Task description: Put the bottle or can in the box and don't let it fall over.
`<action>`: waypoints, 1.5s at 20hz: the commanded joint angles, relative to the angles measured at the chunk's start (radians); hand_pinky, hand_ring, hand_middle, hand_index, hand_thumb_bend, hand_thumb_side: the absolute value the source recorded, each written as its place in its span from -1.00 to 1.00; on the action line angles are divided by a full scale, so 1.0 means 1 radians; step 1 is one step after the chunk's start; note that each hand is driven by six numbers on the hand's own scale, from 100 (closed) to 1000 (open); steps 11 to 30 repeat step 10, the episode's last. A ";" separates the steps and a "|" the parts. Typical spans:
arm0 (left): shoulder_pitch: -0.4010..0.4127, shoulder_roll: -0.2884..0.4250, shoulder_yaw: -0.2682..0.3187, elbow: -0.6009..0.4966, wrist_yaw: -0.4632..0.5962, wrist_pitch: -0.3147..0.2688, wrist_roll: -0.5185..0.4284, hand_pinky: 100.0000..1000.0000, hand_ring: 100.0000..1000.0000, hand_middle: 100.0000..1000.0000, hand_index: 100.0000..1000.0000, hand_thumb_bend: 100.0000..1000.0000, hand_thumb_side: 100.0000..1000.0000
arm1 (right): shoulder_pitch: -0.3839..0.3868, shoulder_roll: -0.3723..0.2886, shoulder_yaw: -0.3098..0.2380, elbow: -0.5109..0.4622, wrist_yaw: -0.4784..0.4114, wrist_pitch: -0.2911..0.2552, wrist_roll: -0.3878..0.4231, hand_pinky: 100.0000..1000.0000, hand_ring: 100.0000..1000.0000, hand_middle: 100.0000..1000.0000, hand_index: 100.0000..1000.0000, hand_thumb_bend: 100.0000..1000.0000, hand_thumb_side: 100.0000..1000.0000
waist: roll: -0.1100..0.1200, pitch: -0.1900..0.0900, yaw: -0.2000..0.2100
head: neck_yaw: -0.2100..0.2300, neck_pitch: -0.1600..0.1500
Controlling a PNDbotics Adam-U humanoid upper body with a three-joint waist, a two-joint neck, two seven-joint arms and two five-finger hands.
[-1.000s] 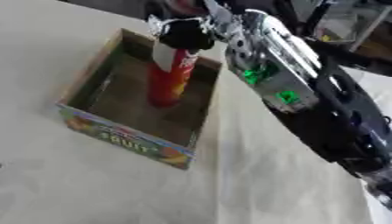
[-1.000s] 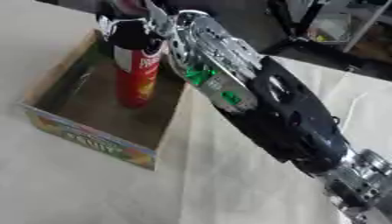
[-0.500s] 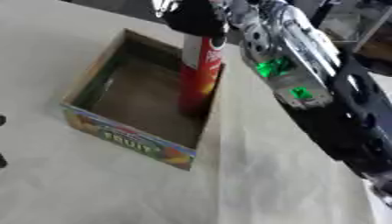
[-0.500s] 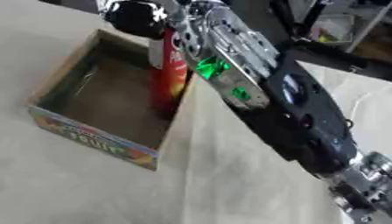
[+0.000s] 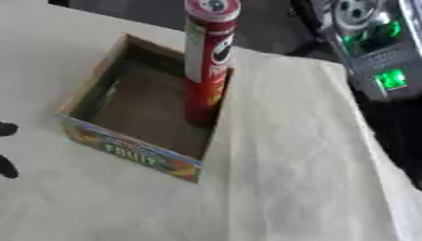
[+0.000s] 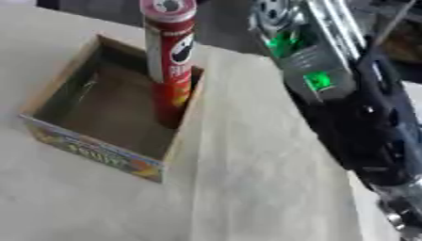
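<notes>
Cloth (image 5: 280, 188), pale and creased, covers the table. Right arm (image 6: 346, 108), black and silver with green lights, comes in from the far right; its hand lies beyond the frame, so I cannot tell its grip. Open cardboard box (image 5: 132, 150) with a printed fruit front sits left of centre. Red can (image 5: 207, 61) stands upright inside, against the right wall, untouched. Left hand's dark fingertips (image 5: 6, 164) show at the left edge.

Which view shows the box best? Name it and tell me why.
The left eye view: the whole box shows, all four walls and the printed front. The red can stands upright inside against its right wall. The right eye view shows nearly the same, but the box sits closer to the picture's left edge.
</notes>
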 commanded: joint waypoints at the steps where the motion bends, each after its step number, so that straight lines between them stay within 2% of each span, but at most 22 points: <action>1: 0.005 0.014 0.015 -0.021 -0.003 -0.004 0.011 -0.06 0.57 0.32 0.61 -1.00 0.25 | 0.050 -0.080 -0.083 -0.017 -0.131 -0.022 -0.145 -0.16 0.60 0.78 0.72 -1.00 0.05 | 0.022 -0.033 -0.020 | 0.019 0.012; 6: 0.025 0.019 0.026 -0.021 -0.004 -0.011 0.025 -0.06 0.57 0.32 0.61 -1.00 0.24 | 0.213 -0.108 -0.161 -0.017 -0.279 -0.088 -0.347 -0.18 0.58 0.77 0.72 -1.00 0.06 | 0.046 -0.045 -0.075 | 0.049 0.022; 10: 0.035 0.022 0.033 -0.021 -0.006 -0.018 0.034 -0.06 0.57 0.32 0.61 -1.00 0.24 | 0.335 -0.083 -0.201 -0.017 -0.335 -0.173 -0.488 -0.19 0.57 0.77 0.72 -1.00 0.08 | 0.062 -0.047 -0.114 | 0.073 0.025; 30: 0.035 0.022 0.033 -0.021 -0.006 -0.018 0.034 -0.06 0.57 0.32 0.61 -1.00 0.24 | 0.335 -0.083 -0.201 -0.017 -0.335 -0.173 -0.488 -0.19 0.57 0.77 0.72 -1.00 0.08 | 0.062 -0.047 -0.114 | 0.073 0.025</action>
